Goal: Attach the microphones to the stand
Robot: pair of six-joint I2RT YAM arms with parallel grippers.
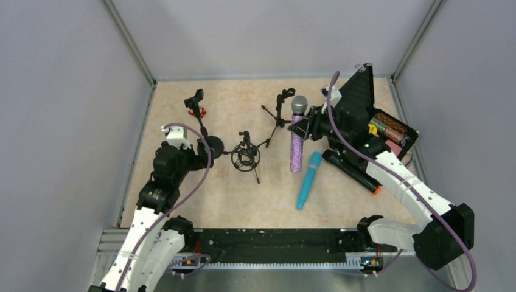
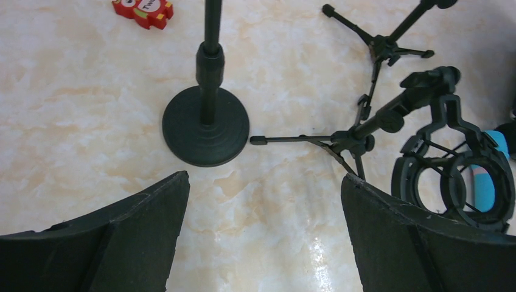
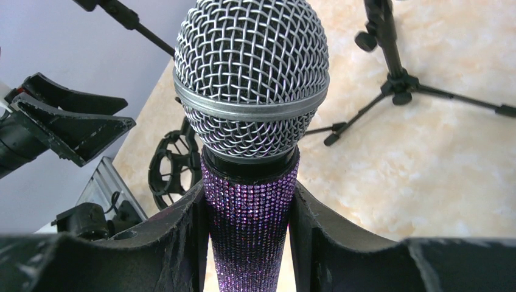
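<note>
While my right gripper is squeezed onto the glittery purple microphone, my left gripper is spread wide and holds nothing. The two right fingers press the sparkly handle from both sides, and the silver mesh head sticks out past them. From above, I see this microphone held near the back tripod stand, not in its clip.

My left gripper hangs well above the table, just in front of the round-base stand. It touches nothing.

I count three microphones. One is the purple one in my grip. One is the turquoise microphone, lying flat on the table. One is the black microphone with an orange end, lying flat just beside the turquoise one, partly under my right arm.

I count three stands, and none has a microphone in it. One has a round foot. One is the back tripod with a clip on top. One is a little tripod with a ring holder, between the other two.

I also see one small red toy near the round-base stand.
</note>
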